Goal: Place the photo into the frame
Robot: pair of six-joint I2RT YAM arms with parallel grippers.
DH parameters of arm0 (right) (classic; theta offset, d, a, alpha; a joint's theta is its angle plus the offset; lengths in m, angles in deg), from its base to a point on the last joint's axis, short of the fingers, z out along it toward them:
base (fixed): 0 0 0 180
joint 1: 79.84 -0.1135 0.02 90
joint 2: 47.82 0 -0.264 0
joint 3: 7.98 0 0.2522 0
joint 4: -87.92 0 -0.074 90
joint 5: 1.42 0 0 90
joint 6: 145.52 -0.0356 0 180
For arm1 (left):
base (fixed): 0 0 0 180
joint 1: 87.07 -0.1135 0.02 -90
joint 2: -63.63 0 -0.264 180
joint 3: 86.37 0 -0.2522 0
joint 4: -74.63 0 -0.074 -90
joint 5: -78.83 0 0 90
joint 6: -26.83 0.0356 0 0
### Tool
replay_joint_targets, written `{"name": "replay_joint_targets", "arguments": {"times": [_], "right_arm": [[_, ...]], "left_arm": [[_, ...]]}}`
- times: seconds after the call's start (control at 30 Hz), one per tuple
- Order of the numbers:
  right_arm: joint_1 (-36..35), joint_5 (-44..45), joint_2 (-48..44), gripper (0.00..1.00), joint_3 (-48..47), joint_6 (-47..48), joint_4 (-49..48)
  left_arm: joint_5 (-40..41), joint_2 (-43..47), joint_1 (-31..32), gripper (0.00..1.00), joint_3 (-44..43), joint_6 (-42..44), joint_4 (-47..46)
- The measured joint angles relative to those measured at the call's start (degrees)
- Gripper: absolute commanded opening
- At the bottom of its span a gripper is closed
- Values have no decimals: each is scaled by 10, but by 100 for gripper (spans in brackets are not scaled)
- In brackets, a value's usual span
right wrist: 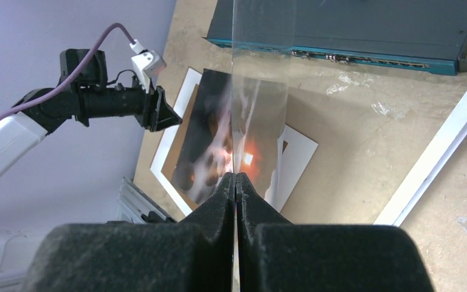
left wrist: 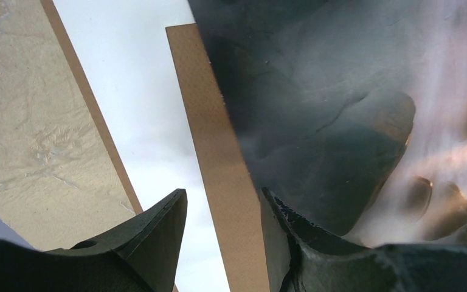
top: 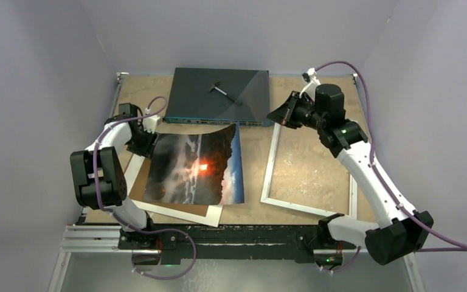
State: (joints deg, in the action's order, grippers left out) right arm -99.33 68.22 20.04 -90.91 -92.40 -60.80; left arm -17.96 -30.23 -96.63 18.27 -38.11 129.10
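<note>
**Glass out, photo not yet in**

Pinching the clear glass pane (right wrist: 261, 61) edge-on in the right gripper (right wrist: 236, 179), jaws closed flat against it, and holding it raised toward 12 o'clock, above the dark network switch (right wrist: 365, 30).

Leaving the frame (top: 269, 164) lying flat at 3 o'clock on the table (top: 252, 170), its white border open with bare tabletop showing inside.

Hovering the left gripper (left wrist: 222, 201) at 9 o'clock, by the far-left corner of the photo (top: 188, 167), jaws standing partly apart and clamping nothing that shows. Overlapping the print's edge with one finger in the wrist view, contact impossible to tell.

Resting the photo face up just left of centre, on the brown backing board (left wrist: 219, 140) and white mat (left wrist: 140, 91), far edge curling upward, near the frame but apart from it.

Judging the opening step as done. Leaving undone: gripping the photo, carrying it toward 3 o'clock, laying it squarely inside the border, and probably returning the pane and board.
</note>
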Motion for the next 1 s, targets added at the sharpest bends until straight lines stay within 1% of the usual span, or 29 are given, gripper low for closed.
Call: {"name": "replay_joint_targets", "arguments": {"times": [0.17,0.23,0.3,0.43,0.53,0.67,0.87,0.9,0.97,1.0], "right_arm": [[-7,-1,15,0,-39,4,16],[-27,2,33,0,-62,2,14],[-62,4,59,0,-87,0,7],[-111,3,99,0,-104,-4,-11],[-118,3,127,0,-126,-3,-3],[-120,6,162,0,-185,6,20],[-121,34,159,0,-267,56,78],[-121,43,156,0,-278,68,86],[-121,57,146,0,-294,92,103],[-121,61,141,0,-300,104,110]], "left_arm": [[0,-1,0,47,3,0,-5],[0,-1,0,46,3,-1,-7],[0,-1,0,46,3,-3,-7],[-3,0,0,49,-3,-9,1],[-15,2,0,51,-29,-16,19],[-50,3,0,54,-90,-23,40],[-126,3,2,59,-167,-30,64],[-140,3,3,61,-179,-30,71],[-167,2,7,70,-205,-30,83],[-184,2,10,78,-220,-30,88]]}}
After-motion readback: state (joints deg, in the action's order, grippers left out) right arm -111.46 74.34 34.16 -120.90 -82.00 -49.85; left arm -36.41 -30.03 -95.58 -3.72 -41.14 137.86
